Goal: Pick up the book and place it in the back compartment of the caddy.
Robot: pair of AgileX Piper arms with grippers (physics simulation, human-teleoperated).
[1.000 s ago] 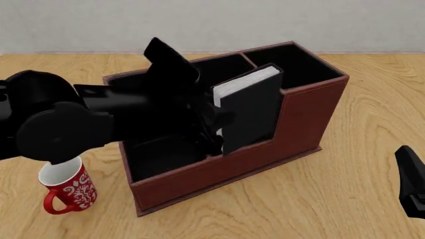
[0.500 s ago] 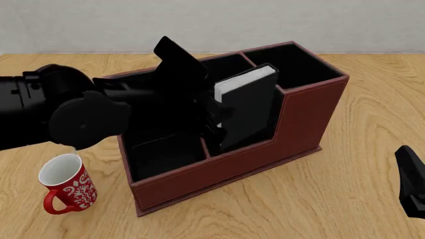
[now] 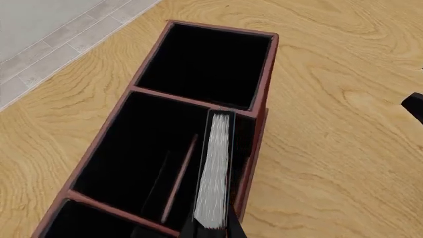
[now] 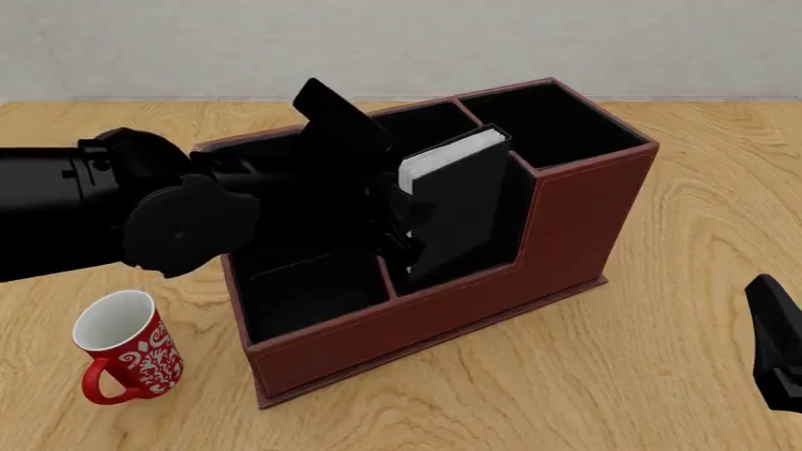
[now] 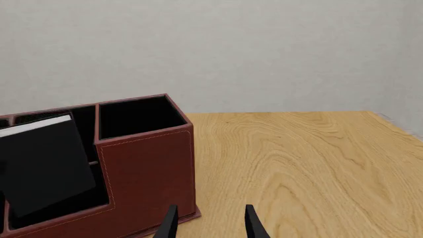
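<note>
Figure: book insertion. The left claw (image 4: pixel 391 218) is clamping the small thick black hardback book with white page edges (image 4: pixel 461 202) by its near lower end and is holding it inside the large reddish-brown leather-look caddy with black compartments (image 4: pixel 570 230), in the middle section behind the stepped front wall. The book is standing tilted, its long axis running from the claw up and away toward the far right, and its top corner is rising above the caddy rim; the left wrist view is showing the page edges (image 3: pixel 215 173) lying along the right-hand inner wall, with a thin divider (image 3: pixel 180 178) just beside them. Whether the book's lower edge is touching the caddy floor cannot be told. The right claw (image 5: pixel 209 223) is hanging spread and empty near the right edge of the wooden worktop (image 4: pixel 677 357), well apart from the caddy, so the left arm is the nearer one. A red-and-white mug (image 4: pixel 123 346) is standing at the near left of the caddy.
</note>
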